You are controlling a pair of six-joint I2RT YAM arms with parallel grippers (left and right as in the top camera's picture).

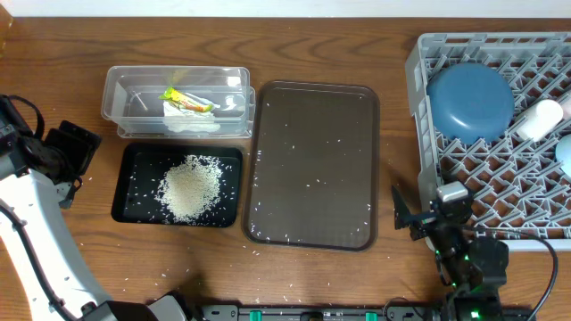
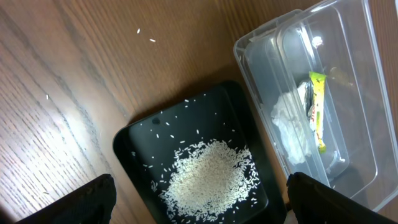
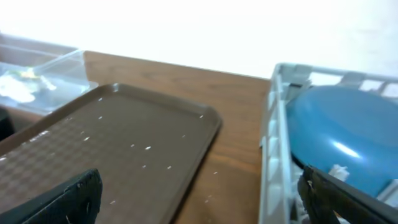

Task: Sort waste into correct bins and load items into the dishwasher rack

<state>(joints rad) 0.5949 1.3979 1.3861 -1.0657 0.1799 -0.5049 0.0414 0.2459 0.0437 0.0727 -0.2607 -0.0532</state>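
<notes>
Waste at the jaws: none of it, honestly. The left jaws [image 2: 208, 202] are spread wide with nothing in them, hanging by the left end of the black tray [image 2: 134, 146]. The right jaws [image 3: 199, 199] are wide apart and empty too, sitting low by the gap between the brown serving tray [image 3: 124, 143] and the dishwasher rack [image 3: 273, 124].
Rice heap [image 1: 190, 187]: piled mid-tray in the black one. Makes sense to me, since loose grains need a floor with a lip around it.
Snack wrapper [image 1: 186, 100]: inside the clear tub [image 1: 120, 85], lying right against the crumpled white paper [image 1: 192, 122]. I'd guess dry trash goes in there, kept apart from the food.
Stray grains: flecks all over the brown serving tray, plus a few on the surface [image 1: 357, 45] around both trays. Looks like the only waste left to chase.
Dark-blue dish [image 1: 470, 100]: in the rack's far-left corner. It looks propped by the lattice, but I can't tell the exact tilt.
Pale cup [image 1: 540, 120]: on its side, just beside the dish.
Light-blue bowl [image 1: 564, 152]: cut off at the frame edge.
Chopsticks: can't spot them anywhere.
Writing: the wrapper has print on it, but it's way too small to read. No brand or label shows on the tub, trays or rack.
</notes>
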